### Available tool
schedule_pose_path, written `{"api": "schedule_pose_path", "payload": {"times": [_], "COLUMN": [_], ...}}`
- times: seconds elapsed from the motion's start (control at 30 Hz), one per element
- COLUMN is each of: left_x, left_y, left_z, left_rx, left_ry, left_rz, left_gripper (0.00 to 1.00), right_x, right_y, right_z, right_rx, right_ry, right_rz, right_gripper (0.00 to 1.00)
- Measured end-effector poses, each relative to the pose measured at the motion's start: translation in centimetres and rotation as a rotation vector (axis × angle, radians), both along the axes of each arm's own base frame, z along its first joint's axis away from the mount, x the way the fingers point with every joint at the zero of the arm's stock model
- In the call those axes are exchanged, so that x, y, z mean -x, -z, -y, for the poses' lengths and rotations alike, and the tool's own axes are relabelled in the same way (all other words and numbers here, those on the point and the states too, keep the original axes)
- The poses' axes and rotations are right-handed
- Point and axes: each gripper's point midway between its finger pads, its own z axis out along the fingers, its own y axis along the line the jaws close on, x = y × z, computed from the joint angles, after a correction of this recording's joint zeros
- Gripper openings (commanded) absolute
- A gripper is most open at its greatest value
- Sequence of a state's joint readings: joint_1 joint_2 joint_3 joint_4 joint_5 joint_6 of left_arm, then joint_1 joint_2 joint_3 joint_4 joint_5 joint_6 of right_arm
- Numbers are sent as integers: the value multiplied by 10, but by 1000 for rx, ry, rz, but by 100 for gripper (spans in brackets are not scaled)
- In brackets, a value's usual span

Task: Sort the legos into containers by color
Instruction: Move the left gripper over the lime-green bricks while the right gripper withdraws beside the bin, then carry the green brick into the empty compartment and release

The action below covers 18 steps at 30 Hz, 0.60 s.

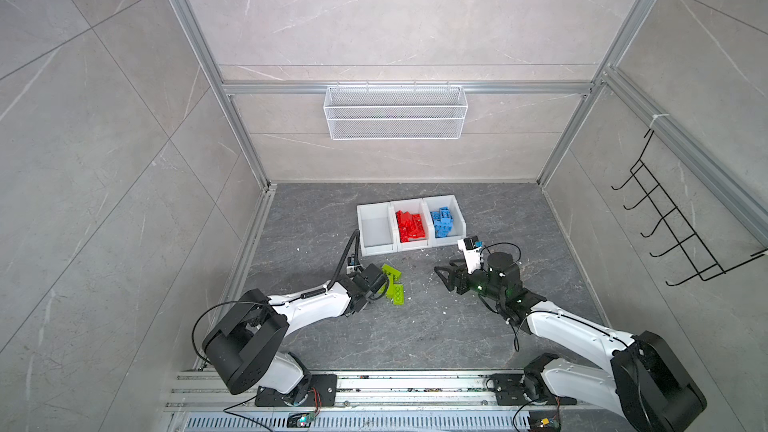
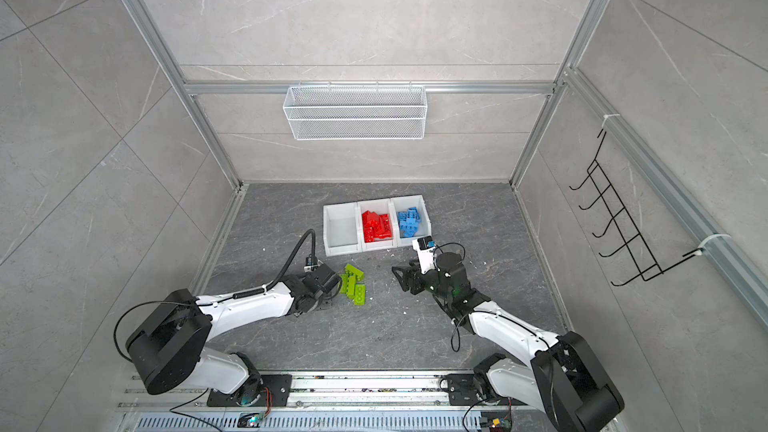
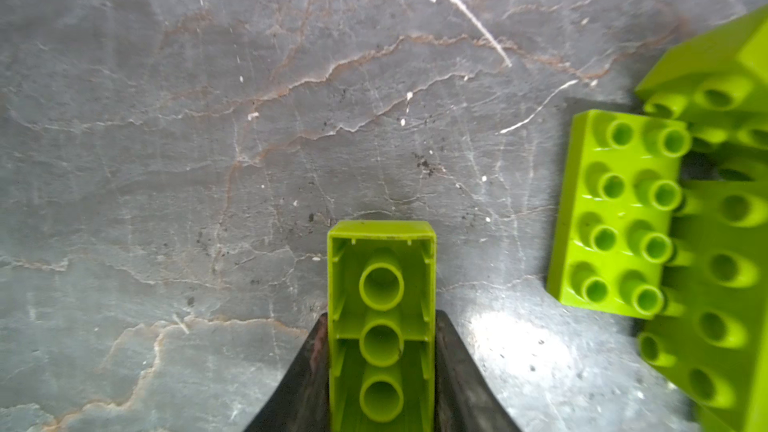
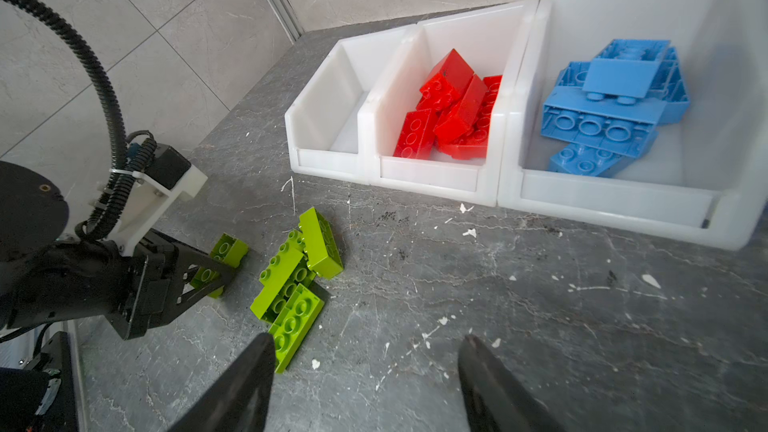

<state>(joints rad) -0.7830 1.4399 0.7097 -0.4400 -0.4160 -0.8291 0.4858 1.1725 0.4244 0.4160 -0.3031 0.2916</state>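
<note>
Jaws on the left arm are pinching a lime green brick [image 3: 381, 326] by its long sides, right beside the green pile [image 4: 297, 280] sitting on the bench [image 4: 540, 326]. Can't tell if it's lifting clear. I'm thinking it's worth raising straight up before swinging to the empty bin [image 4: 328, 162] beside the red legos [image 4: 453, 105]. Right jaws are hanging spread, holding nothing.

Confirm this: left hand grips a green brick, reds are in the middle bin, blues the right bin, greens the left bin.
Not the last part: the right wrist view shows the left bin empty; the other green bricks lie loose on the table. The rest stands.
</note>
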Motion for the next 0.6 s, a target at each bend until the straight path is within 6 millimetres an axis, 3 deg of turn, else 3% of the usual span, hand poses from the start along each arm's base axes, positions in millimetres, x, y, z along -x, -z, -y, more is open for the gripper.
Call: {"api": "schedule_pose_path", "payload": {"times": [0.17,0.4,0.5,0.6], "left_x": [-13,-70,-96,-118], "left_y": [-32,-110,-114,-100], "left_z": [13,61,69,68], "left_rx": [35,88,94,72], "left_ry": [34,129,138,135], "left_rz": [52,200,209,179], "left_gripper": [34,34,34,33], "right_x": [0,-1,-2,-1], "right_y": [0,-3,-6,-10], "right_z": [0,2,3,5], "right_rx": [0,-1,-1,-3], "right_ry": [0,11,21,27], "right_rz": [0,10,21,29], "right_gripper": [72,72,72,72]}}
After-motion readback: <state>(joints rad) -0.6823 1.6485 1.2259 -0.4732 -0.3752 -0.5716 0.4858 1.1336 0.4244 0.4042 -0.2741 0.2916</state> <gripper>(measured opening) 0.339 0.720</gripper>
